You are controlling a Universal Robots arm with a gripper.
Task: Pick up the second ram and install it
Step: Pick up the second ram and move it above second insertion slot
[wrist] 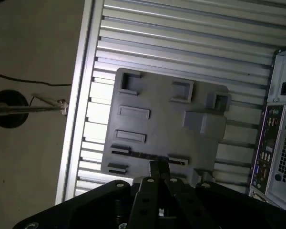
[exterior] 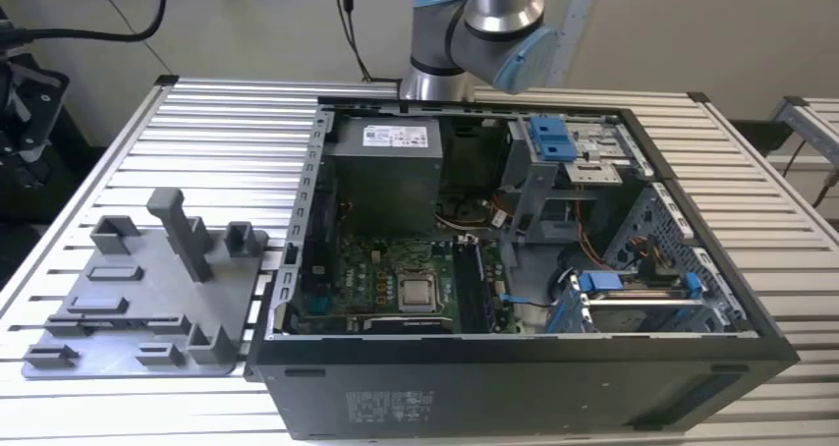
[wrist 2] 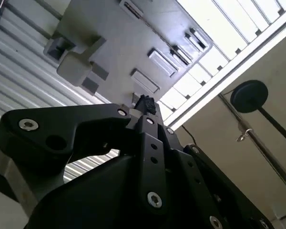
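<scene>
We are hovering the gripper (wrist: 158, 167), closed and seemingly empty, over the fixture plate (wrist: 157, 125); the second ram is awaiting pickup.

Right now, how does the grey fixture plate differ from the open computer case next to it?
The fixture plate is pale grey; the computer case is black. The plate is a low flat slab with short upright posts; the case is a deep, far larger box. The plate carries moulded slots; the case holds a green board and a grey power supply. Both rest on the slatted table, side by side.
</scene>
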